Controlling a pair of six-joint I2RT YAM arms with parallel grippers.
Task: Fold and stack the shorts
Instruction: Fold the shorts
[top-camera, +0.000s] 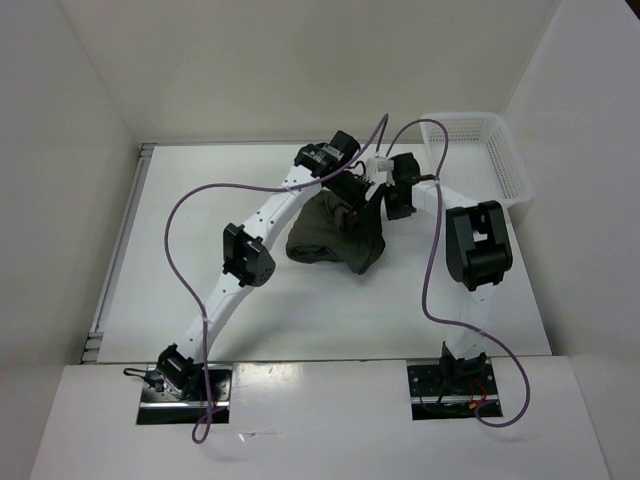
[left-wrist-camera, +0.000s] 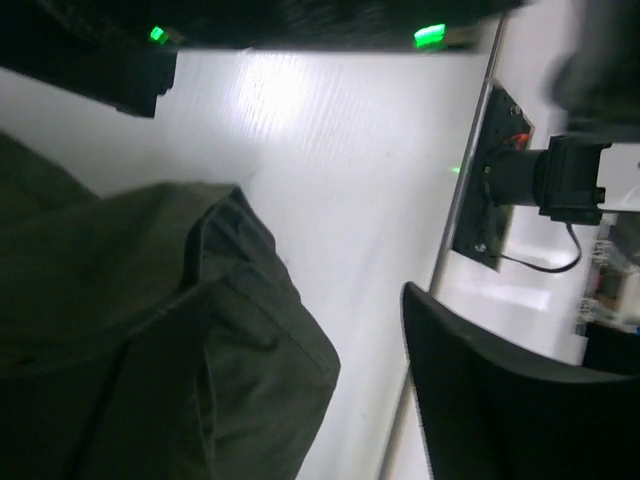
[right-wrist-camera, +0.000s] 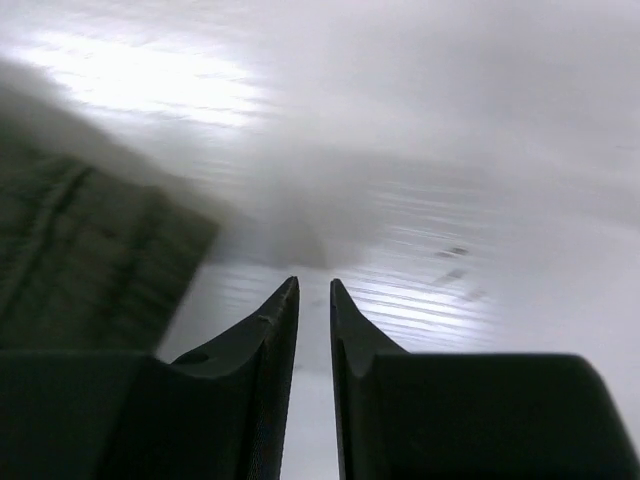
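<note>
The dark olive-green shorts (top-camera: 335, 237) lie in a wrinkled heap at the middle of the white table. Both grippers hang over the heap's far right edge. My left gripper (top-camera: 358, 192) is open. In the left wrist view only its right finger (left-wrist-camera: 500, 400) shows, well apart from the shorts (left-wrist-camera: 150, 330), whose hem and seam fill the left side; the other finger is hidden. My right gripper (top-camera: 397, 207) stands just right of the heap. Its fingers (right-wrist-camera: 270, 350) are a narrow slit apart, with bare table showing between them and nothing held. The shorts (right-wrist-camera: 80, 260) lie to its left.
A white mesh basket (top-camera: 500, 160) stands at the far right corner of the table. White walls close the table in at the back and sides. Purple cables loop over both arms. The right arm's base plate (left-wrist-camera: 495, 180) shows at the table's near edge.
</note>
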